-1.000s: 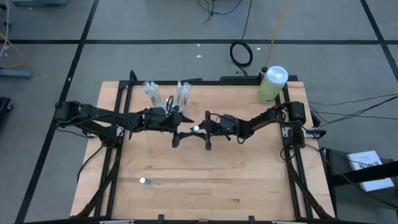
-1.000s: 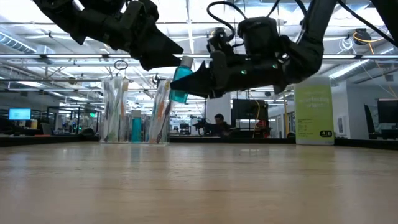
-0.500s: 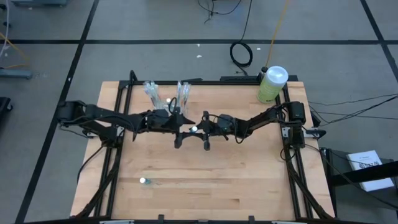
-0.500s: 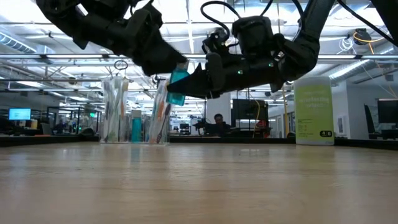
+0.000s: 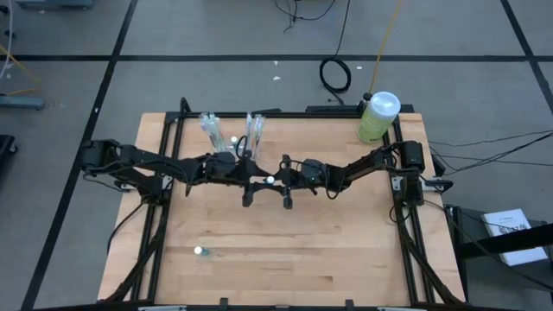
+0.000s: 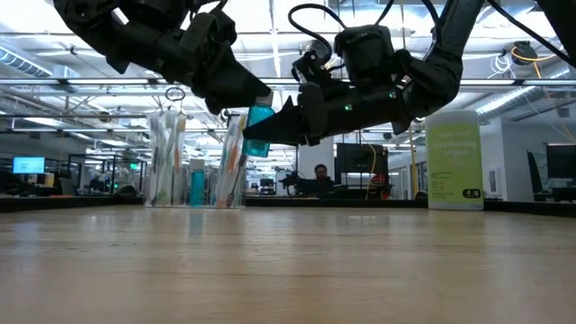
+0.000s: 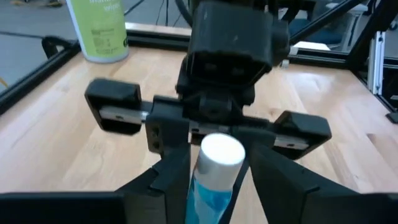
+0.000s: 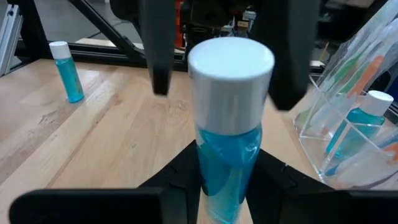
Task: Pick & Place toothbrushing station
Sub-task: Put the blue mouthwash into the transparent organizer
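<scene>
A small blue bottle with a white cap [image 5: 270, 180] hangs in the air over the middle of the table, between my two grippers. My right gripper [image 8: 227, 180] is shut on it. My left gripper [image 7: 217, 165] is open, with its fingers on either side of the bottle's cap end [image 7: 221, 155]; I see no touch. The toothbrushing station [image 5: 232, 130], a clear holder with toothbrushes and a blue bottle in it, stands on its base near the table's far edge. It also shows in the low view [image 6: 193, 166] and the right wrist view [image 8: 354, 118]. My right gripper pinches the bottle's blue body around its middle to lower part between its two fingers. The fingers come about level from the table's right side. The bottle stands roughly upright with its cap up, a little tilted, lifted clear of the table [image 6: 258, 126].
A second small blue bottle [image 5: 200, 251] stands upright on the near left of the table and shows in the right wrist view [image 8: 67, 71]. A large green bottle with a white cap [image 5: 378, 117] stands at the far right corner. Black frame rails run along the table's sides.
My left gripper has moved toward the table's right edge and a little down, up to the bottle's cap end. My right gripper has shifted slightly toward the table's left with the bottle, which stays upright and clear of the table.
</scene>
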Controlling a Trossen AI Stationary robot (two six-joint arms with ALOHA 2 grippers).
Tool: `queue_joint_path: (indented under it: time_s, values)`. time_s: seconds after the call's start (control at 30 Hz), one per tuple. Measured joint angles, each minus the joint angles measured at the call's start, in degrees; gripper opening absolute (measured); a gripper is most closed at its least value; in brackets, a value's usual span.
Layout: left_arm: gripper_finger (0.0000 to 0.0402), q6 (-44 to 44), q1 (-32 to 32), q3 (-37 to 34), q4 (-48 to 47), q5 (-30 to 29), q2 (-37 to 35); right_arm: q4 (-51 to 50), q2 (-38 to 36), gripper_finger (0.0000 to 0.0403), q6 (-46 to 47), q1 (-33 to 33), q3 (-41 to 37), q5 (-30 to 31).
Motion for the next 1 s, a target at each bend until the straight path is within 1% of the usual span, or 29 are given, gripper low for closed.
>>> queue_joint_path:
  time_s: [0.17, 0.43, 0.67, 0.8, 0.9, 1.0]
  values:
    - [0.0144, -1.4, 0.0, 0.0, -1.1, 0.0, 0.0, 0.2, 0.0, 0.0087, 0.0, 0.0, 0.0, 0.0]
    - [0.0125, -1.2, 0.0, 0.0, -1.1, 0.0, 0.0, 0.3, 0.0, 0.0087, 0.1, 0.0, 0.0, 0.0]
    - [0.0073, 1.6, 0.0, 0.0, -1.1, -0.1, 0.0, 0.1, 0.0, 0.0087, 0.4, 0.0, 0.0, 0.0]
    - [0.0070, 1.8, 0.0, -0.1, -1.0, -0.5, -0.8, 0.5, 0.0, 0.0088, 0.7, 0.0, 0.0, 0.0]
    - [0.0071, 1.7, 0.0, -0.1, -2.0, -1.1, -2.8, 0.7, 0.0, 0.0102, 1.2, 0.0, 0.0, 0.1]
    - [0.0074, 1.4, -0.1, -0.2, -2.7, -4.5, -6.2, -0.6, -0.1, 0.0134, 1.4, -0.2, 0.0, 0.3]
